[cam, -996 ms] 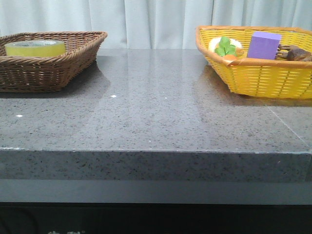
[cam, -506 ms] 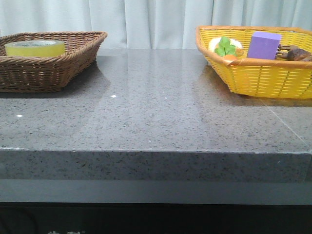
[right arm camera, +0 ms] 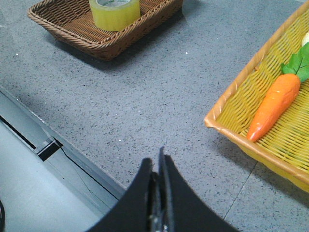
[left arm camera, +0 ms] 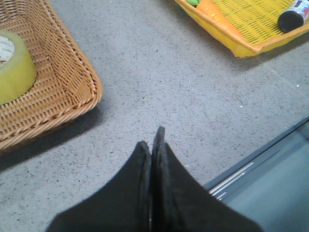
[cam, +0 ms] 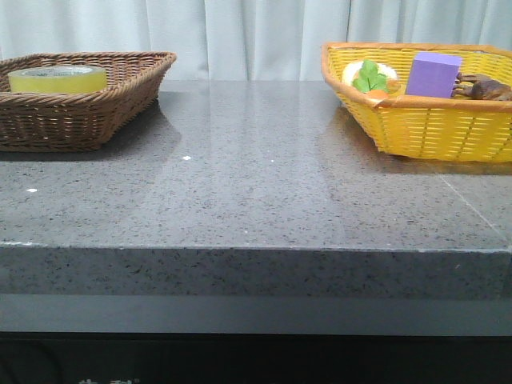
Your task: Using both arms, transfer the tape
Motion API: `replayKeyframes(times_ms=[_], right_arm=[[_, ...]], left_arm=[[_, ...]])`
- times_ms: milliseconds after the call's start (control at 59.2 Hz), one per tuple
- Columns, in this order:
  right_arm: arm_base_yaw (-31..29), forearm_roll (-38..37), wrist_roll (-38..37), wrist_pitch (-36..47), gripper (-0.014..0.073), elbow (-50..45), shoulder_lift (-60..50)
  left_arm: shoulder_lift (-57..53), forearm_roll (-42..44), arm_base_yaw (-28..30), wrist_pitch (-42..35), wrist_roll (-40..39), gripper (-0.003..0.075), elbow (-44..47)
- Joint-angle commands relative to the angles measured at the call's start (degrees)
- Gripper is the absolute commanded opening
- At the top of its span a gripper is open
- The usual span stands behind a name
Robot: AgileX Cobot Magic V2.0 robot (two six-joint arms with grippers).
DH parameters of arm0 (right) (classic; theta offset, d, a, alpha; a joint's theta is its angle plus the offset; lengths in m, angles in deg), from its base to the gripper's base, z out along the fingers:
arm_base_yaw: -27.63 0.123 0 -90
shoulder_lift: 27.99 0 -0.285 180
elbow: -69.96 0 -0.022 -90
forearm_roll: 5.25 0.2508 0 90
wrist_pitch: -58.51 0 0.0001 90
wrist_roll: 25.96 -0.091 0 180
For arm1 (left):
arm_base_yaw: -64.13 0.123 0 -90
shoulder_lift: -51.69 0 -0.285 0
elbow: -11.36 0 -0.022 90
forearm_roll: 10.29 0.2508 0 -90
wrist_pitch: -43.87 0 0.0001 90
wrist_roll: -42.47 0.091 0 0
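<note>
The yellow tape roll (cam: pixel 57 78) lies flat in the brown wicker basket (cam: pixel 120 100) at the table's far left. It also shows in the left wrist view (left arm camera: pixel 14 67) and in the right wrist view (right arm camera: pixel 115 12). My left gripper (left arm camera: pixel 152 140) is shut and empty, above the grey table near its front edge, well away from the brown basket (left arm camera: pixel 72 82). My right gripper (right arm camera: pixel 157 162) is shut and empty, above the table's front edge, beside the yellow basket (right arm camera: pixel 236 121). Neither arm shows in the front view.
The yellow basket (cam: pixel 416 120) at the far right holds a purple block (cam: pixel 433 74), a toy carrot (right arm camera: pixel 273 106) with green leaves (cam: pixel 368 76), a dark brown object (cam: pixel 484 86) and a dark-capped bottle (left arm camera: pixel 293 14). Grey speckled tabletop (cam: pixel 256 176) lies between the baskets.
</note>
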Motion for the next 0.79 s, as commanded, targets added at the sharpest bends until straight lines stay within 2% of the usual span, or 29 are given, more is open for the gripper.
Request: replayKeyframes(times_ms=[0, 203, 540, 675, 777], right_arm=[[-0.02, 0.14, 0.23, 3.86, -0.0067, 1.36, -0.11], [-0.02, 0.14, 0.23, 3.86, -0.0067, 1.36, -0.11], [-0.02, 0.14, 0.23, 3.86, -0.0067, 1.36, -0.11], [-0.02, 0.14, 0.23, 3.86, -0.0067, 1.36, -0.11], [-0.02, 0.14, 0.23, 3.86, -0.0067, 1.36, -0.11]], left_arm=[[-2.14, 1.71, 0.01, -5.63, -0.78, -0.002, 0.16], [-10.33, 12.4, 2.31, -16.69, -12.44, -0.002, 10.69], [-29.09, 10.44, 11.82, -31.57, -12.45, -0.002, 32.59], [-36.23, 10.3, 14.16, -35.32, -12.56, -0.002, 39.44], [-40.51, 10.3, 15.88, -36.25, -16.24, -0.002, 43.25]])
